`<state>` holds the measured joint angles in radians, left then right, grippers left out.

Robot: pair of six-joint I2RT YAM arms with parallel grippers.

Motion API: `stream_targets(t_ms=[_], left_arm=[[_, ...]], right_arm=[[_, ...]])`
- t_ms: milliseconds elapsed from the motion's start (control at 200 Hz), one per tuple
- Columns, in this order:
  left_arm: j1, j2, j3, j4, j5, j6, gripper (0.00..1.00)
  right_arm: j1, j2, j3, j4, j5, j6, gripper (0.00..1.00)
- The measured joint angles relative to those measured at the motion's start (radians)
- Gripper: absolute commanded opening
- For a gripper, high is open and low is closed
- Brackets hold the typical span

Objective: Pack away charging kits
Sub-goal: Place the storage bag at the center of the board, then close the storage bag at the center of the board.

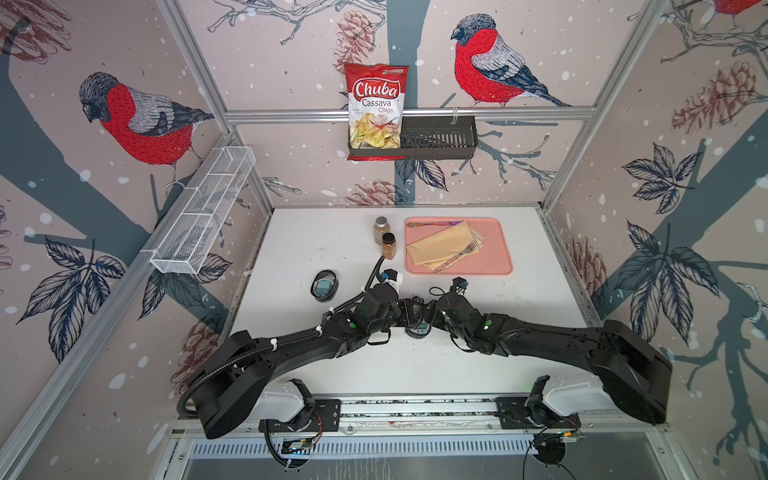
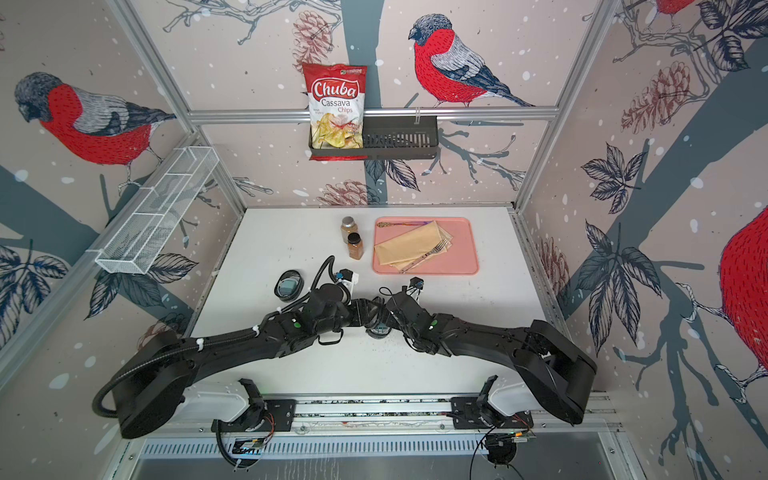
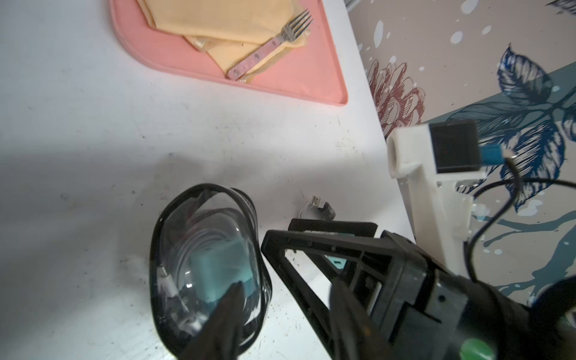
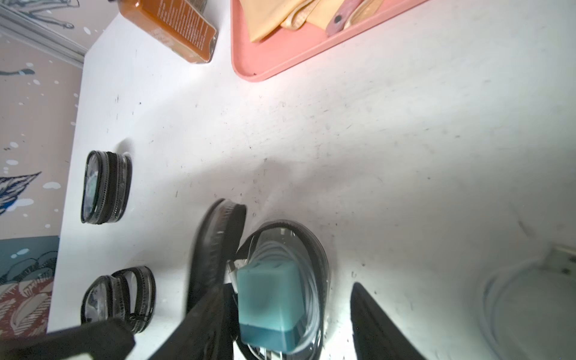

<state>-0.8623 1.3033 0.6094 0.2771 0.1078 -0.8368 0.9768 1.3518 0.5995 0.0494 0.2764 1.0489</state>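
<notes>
I am hovering my left claw (image 3: 286,299) and right claw (image 4: 290,324), both apart, over the open, clear black-rimmed oval case (image 4: 321,255) lying mid-surface near the front edge, with a teal cube charger (image 4: 268,299) inside. It looks light, floppy and slick, so I am favouring its stiffer rim.

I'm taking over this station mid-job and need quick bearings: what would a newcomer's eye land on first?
The left arm and right arm meet midway across the white table, above an open clear case holding a teal charger and coiled white cable. On the back wall, a red chips bag stands in a black basket. A pink tray lies at the table's far side, right of centre.
</notes>
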Motion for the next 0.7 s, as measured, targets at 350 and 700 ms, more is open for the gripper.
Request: stream_targets(t_ms=[350, 700], left_arm=[[-0.002, -0.275, -0.095, -0.075, -0.148, 0.018, 0.96], [-0.002, -0.505, -0.211, -0.185, -0.308, 0.051, 0.96]], right_arm=[[0.016, -0.159, -0.040, -0.065, 0.054, 0.020, 0.70], [0.055, 0.040, 0.072, -0.067, 0.068, 0.015, 0.54]])
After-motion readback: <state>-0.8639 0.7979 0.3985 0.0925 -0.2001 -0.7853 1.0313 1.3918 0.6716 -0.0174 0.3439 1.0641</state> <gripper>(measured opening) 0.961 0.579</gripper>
